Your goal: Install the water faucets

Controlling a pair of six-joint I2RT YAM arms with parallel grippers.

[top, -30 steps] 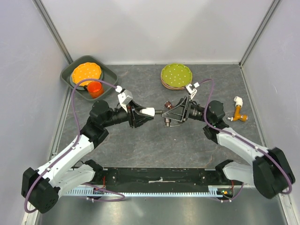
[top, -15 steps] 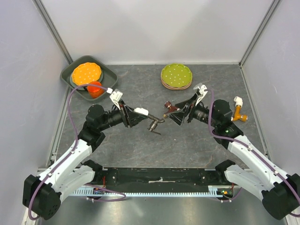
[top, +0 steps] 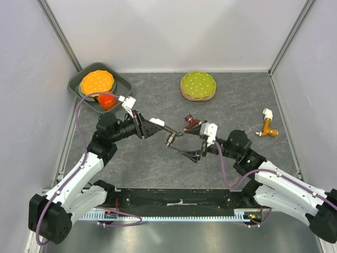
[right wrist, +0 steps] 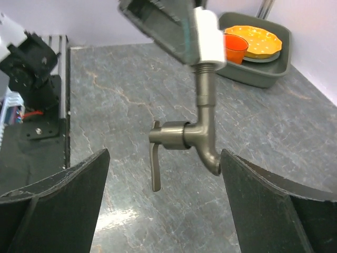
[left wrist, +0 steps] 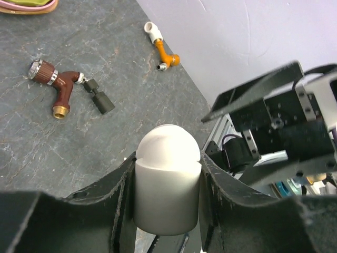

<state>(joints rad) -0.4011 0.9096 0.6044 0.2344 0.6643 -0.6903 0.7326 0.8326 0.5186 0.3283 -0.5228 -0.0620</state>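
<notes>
My left gripper is shut on a white fitting with a dark grey bent tap screwed into it, held above the table. In the left wrist view the white fitting fills the gap between the fingers. My right gripper is open and empty, just near and right of the tap; in its wrist view the grey tap hangs between and beyond its open fingers. A reddish-brown tap lies on the table behind them. An orange faucet with a white elbow lies at the right.
Stacked green dotted plates stand at the back centre. A grey tray at the back left holds an orange plate and an orange cup. White walls close in the left, back and right sides.
My right gripper has turned beside the grey tap and moved slightly toward the near side, open. My left gripper keeps the white fitting with the tap and has shifted slightly.
</notes>
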